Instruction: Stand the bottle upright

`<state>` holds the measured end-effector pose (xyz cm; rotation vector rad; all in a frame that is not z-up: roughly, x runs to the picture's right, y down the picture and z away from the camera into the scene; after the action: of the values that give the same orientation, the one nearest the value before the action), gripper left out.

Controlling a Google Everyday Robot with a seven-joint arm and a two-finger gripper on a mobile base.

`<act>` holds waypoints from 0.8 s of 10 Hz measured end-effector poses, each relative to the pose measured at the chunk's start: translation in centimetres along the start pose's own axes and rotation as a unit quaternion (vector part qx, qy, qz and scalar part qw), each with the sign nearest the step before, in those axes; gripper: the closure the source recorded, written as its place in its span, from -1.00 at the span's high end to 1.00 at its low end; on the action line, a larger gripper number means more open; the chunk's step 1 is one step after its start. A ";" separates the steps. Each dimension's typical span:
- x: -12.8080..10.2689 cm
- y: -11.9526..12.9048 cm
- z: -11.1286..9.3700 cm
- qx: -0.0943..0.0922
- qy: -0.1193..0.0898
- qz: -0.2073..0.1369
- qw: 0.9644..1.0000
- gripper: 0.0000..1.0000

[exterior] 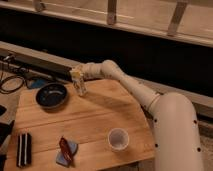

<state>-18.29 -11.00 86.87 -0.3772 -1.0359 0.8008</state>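
I see the claw (76, 73) near the far edge of the wooden counter (100, 125), right at the yellowish-tan top of the small slim pale translucent bottle (80, 86). The bottle looks upright, just beside the dark round bowl (51, 95). I cannot tell the claw's opening or hold. I'd make sure the base is flat and the claw has fully let go, then lift straight up

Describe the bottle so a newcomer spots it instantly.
Start at the light wooden table and go to its far edge, just right of the dark round bowl. There the small slim pale bottle with a yellowish top stands at the white arm's gripper; it is far narrower than the white round cup near the front.
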 end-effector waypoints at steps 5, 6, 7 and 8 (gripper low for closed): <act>0.7 0.1 0.0 0.007 -0.005 0.006 1.000 0.60; 0.7 0.0 -0.1 0.009 -0.005 0.007 1.000 0.60; 0.6 0.0 -0.1 0.009 -0.003 0.006 1.000 0.60; 0.3 0.1 0.3 0.007 -0.001 0.005 1.000 0.60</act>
<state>-18.49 -10.72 87.10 -0.3704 -1.0314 0.8164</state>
